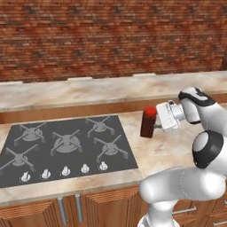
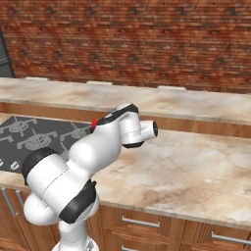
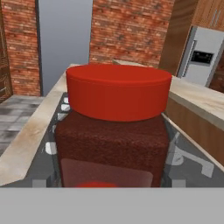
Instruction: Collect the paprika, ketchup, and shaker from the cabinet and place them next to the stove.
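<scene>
The paprika (image 1: 148, 122), a squarish dark red-brown jar with a bright red cap, stands upright on the marble counter just right of the stove (image 1: 66, 146). My gripper (image 1: 156, 124) reaches in level from the right, its jaws spread wide around the jar's body and closed on it. In the hand view the paprika (image 3: 113, 127) sits very close, with burner grates behind it. From the right base view a sliver of the red cap (image 2: 93, 122) peeks past my arm, beside the stove (image 2: 34, 139). The ketchup, the shaker and the cabinet are out of view.
A raised marble ledge (image 1: 88, 88) runs behind the counter under a brick wall. Bare counter (image 2: 196, 166) stretches right of the jar. White knobs (image 1: 65, 170) line the stove's front. A steel fridge (image 3: 203, 59) stands far off in the hand view.
</scene>
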